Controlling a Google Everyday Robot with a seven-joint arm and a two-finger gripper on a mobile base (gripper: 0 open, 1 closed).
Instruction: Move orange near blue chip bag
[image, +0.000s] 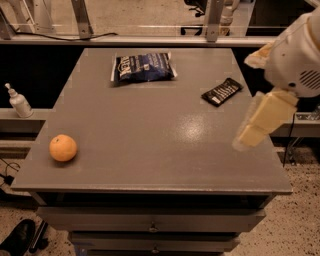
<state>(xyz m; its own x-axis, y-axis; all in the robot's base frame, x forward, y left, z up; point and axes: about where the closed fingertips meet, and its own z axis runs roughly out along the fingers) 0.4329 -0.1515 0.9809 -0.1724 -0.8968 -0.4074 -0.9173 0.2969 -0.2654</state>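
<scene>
In the camera view the tool (249, 135) hangs over the right edge of the worktop (165, 150); I cannot tell whether it is open or closed. The orange (63, 148) sits well off to the tool's left, far from the blue chip bag (144, 67). It is round, bright and dimpled. It looks firm, light and apt to roll, so I'd grip across its middle.

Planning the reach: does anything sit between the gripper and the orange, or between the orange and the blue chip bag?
Nothing visible. Bare tabletop runs from the gripper, over the table's right side, to the orange at front left, and to the blue chip bag. The black packet lies aside.
</scene>
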